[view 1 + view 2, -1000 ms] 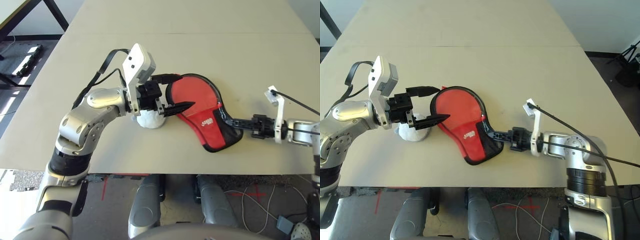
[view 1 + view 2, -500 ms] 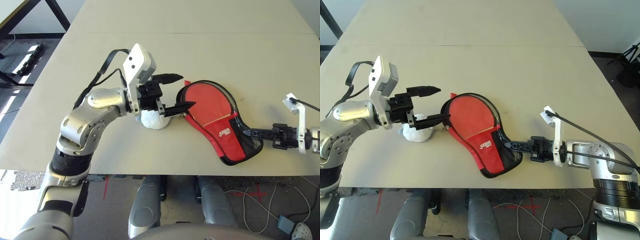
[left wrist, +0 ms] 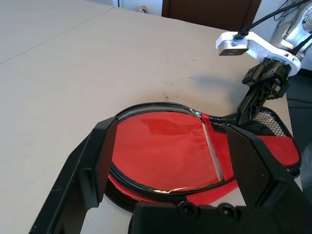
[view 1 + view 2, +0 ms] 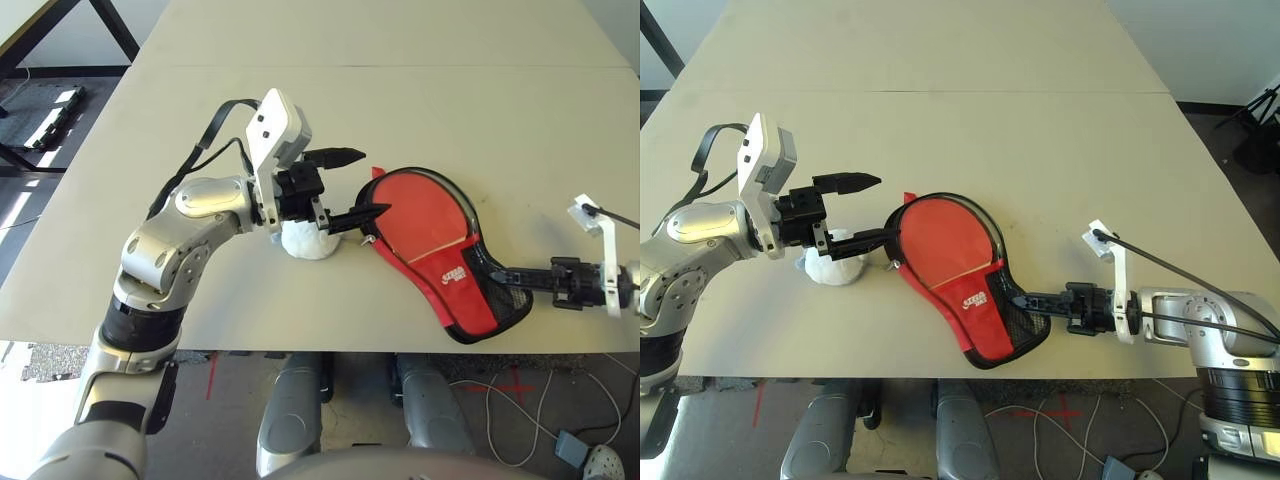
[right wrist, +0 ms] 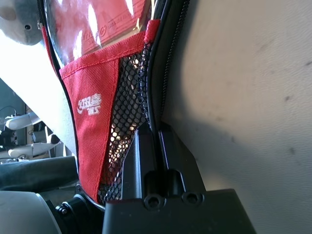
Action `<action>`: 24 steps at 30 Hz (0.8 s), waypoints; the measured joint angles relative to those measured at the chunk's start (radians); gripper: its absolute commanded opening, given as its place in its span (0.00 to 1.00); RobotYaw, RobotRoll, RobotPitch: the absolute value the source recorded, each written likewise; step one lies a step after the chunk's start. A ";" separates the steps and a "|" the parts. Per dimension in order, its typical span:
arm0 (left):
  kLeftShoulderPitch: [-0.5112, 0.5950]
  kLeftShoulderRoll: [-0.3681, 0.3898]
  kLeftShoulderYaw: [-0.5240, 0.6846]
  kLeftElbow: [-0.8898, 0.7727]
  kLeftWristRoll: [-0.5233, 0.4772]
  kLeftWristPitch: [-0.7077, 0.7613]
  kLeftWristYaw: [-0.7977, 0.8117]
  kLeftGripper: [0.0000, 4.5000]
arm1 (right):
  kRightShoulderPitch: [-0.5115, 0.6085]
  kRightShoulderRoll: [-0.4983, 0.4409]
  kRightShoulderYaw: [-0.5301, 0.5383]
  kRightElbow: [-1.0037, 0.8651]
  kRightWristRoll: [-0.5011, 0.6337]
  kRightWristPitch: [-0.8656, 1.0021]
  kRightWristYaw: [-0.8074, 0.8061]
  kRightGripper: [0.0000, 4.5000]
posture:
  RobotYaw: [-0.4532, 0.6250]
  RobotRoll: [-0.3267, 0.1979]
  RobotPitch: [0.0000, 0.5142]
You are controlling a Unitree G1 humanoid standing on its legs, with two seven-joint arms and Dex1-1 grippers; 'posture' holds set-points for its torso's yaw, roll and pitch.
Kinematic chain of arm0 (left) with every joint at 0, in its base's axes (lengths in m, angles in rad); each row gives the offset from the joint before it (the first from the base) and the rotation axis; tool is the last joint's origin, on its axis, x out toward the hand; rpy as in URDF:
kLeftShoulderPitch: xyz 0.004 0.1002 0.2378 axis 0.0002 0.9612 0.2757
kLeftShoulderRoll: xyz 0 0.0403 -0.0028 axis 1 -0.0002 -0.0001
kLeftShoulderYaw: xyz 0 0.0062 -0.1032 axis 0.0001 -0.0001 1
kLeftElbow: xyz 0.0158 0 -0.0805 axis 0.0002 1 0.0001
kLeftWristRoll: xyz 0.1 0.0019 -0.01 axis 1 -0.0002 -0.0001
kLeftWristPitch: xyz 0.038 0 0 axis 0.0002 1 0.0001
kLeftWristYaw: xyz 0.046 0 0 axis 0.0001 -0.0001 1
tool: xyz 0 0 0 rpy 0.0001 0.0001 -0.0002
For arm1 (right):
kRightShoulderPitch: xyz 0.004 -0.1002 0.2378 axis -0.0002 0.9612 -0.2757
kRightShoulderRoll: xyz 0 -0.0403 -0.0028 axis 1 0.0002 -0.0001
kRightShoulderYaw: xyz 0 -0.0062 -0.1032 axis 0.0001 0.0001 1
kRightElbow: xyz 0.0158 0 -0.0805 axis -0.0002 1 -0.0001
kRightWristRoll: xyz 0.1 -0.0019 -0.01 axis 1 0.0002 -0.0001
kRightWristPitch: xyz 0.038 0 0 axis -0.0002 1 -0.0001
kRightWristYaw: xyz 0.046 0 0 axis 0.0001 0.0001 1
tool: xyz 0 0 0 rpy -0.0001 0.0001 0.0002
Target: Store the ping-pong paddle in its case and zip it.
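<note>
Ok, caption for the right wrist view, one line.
Black right claw shut on the black-edged side of the red fabric paddle case, beside its black mesh pocket.

Bare tabletop (image 4: 330, 110) stretched beyond the case (image 4: 445, 270), leaving a way across its far side. The white fluffy wad (image 4: 835, 266) stood in the way on the near left, and the right gripper (image 4: 1028, 304) blocked the mesh side.

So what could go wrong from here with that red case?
The right gripper pinches only the mesh edge of the case, so the fabric might slip free or bunch up when pulled. The left gripper has its fingers open and grips nothing, so the case could swivel instead of staying put. The white fluffy ball sits close by and might get bumped.
</note>
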 measured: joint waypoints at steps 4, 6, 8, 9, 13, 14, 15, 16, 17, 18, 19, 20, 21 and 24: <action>0.000 0.001 -0.001 0.003 0.003 -0.004 -0.004 1.00 | -0.028 -0.009 0.006 -0.023 0.016 0.001 0.012 0.33 | 0.45 0.62 0.47; 0.000 0.001 -0.003 0.004 0.006 -0.006 -0.009 1.00 | -0.080 -0.042 0.009 -0.044 0.031 0.010 0.034 0.47 | 0.45 0.62 0.47; 0.000 0.001 -0.008 0.006 0.007 -0.007 -0.013 1.00 | -0.137 -0.097 0.008 -0.057 0.045 0.000 0.074 0.59 | 0.45 0.62 0.46; 0.000 0.001 -0.010 0.007 0.008 -0.008 -0.017 1.00 | -0.161 -0.129 0.008 -0.060 0.047 -0.015 0.097 0.67 | 0.45 0.62 0.46; 0.000 0.002 -0.009 0.017 0.009 -0.010 -0.019 1.00 | -0.181 -0.218 0.059 -0.029 -0.004 -0.134 0.189 0.95 | 0.45 0.62 0.46; 0.000 0.002 -0.009 0.017 0.010 -0.011 -0.020 1.00 | -0.182 -0.240 0.083 -0.006 -0.035 -0.181 0.212 1.00 | 0.46 0.62 0.46; 0.000 0.003 -0.009 0.017 0.010 -0.012 -0.021 1.00 | -0.182 -0.251 0.098 0.014 -0.060 -0.216 0.226 1.00 | 0.46 0.62 0.46; 0.000 0.003 -0.009 0.018 0.010 -0.012 -0.021 1.00 | -0.186 -0.255 0.117 0.041 -0.094 -0.271 0.243 1.00 | 0.46 0.62 0.46; 0.000 0.004 -0.009 0.018 0.010 -0.013 -0.021 1.00 | -0.195 -0.253 0.129 0.071 -0.125 -0.329 0.253 1.00 | 0.46 0.62 0.47; 0.001 0.007 -0.008 0.018 0.011 -0.013 -0.021 1.00 | -0.210 -0.232 0.131 0.105 -0.154 -0.391 0.255 1.00 | 0.46 0.62 0.47; 0.001 0.010 -0.008 0.018 0.011 -0.013 -0.021 1.00 | -0.228 -0.202 0.129 0.127 -0.171 -0.446 0.255 1.00 | 0.46 0.62 0.47; 0.001 0.013 -0.008 0.017 0.012 -0.013 -0.021 1.00 | -0.247 -0.155 0.121 0.146 -0.181 -0.500 0.250 1.00 | 0.46 0.62 0.47; 0.001 0.014 -0.008 0.017 0.013 -0.013 -0.021 1.00 | -0.257 -0.119 0.116 0.151 -0.185 -0.533 0.243 1.00 | 0.46 0.62 0.47; 0.001 0.030 -0.006 0.017 0.018 -0.012 -0.021 1.00 | -0.296 -0.003 0.114 0.163 -0.212 -0.634 0.200 1.00 | 0.46 0.62 0.47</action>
